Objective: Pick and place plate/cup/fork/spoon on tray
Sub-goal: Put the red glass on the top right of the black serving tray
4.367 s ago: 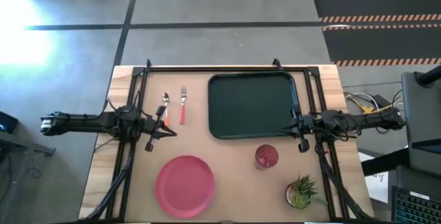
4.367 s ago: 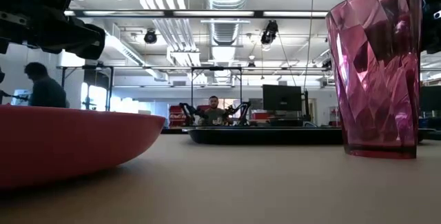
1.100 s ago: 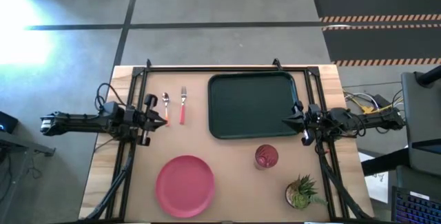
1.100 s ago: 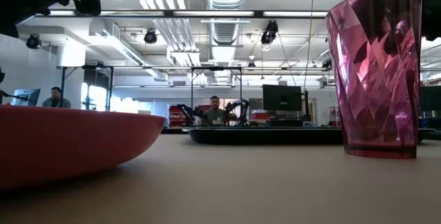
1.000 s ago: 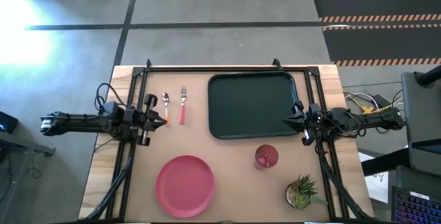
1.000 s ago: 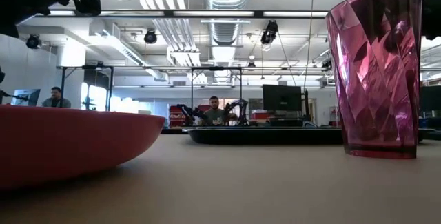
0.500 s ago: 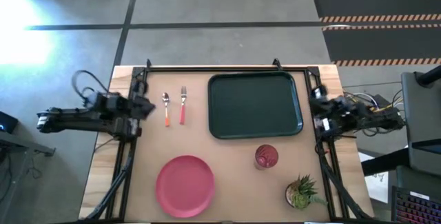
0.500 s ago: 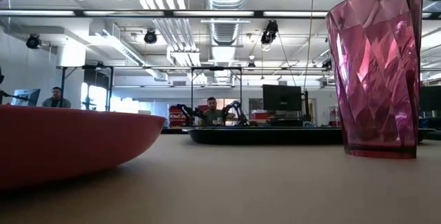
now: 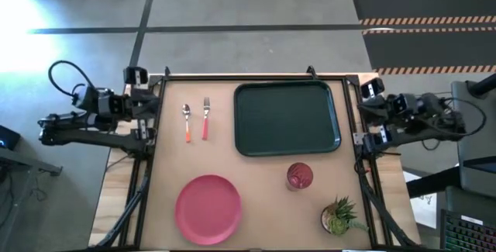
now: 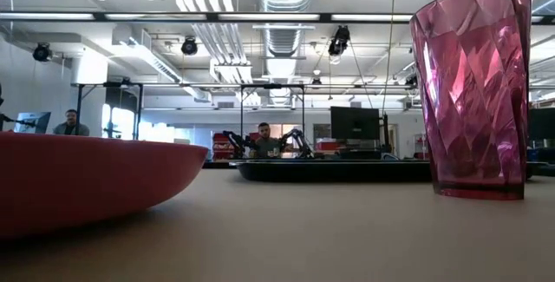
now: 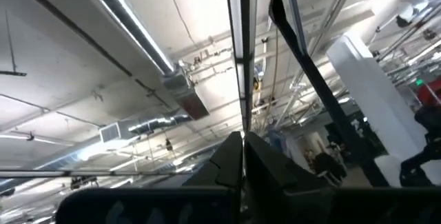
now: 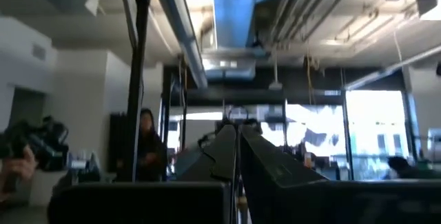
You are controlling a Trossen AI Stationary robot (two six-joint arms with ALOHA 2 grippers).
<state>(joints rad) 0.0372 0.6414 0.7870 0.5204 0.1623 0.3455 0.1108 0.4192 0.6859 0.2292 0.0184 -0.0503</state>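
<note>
The spoon (image 9: 186, 120) and the fork (image 9: 205, 117) lie side by side on the surface (image 9: 263, 198), parallel. Their long axes run from the far edge toward the near edge, with the metal ends far and the handles near. The tray (image 9: 287, 118) is just beside the fork and nothing lies in it. The cup (image 9: 299, 176) stands upright near the tray's near edge. The plate (image 9: 208, 208) lies flat, well apart from the cutlery.

The left end effector (image 11: 242, 156) is at the surface's left edge with its fingers pressed together. The right end effector (image 12: 236, 148) is at the right edge, likewise pressed together. Both are apart from all items. The middle of the surface is open.
</note>
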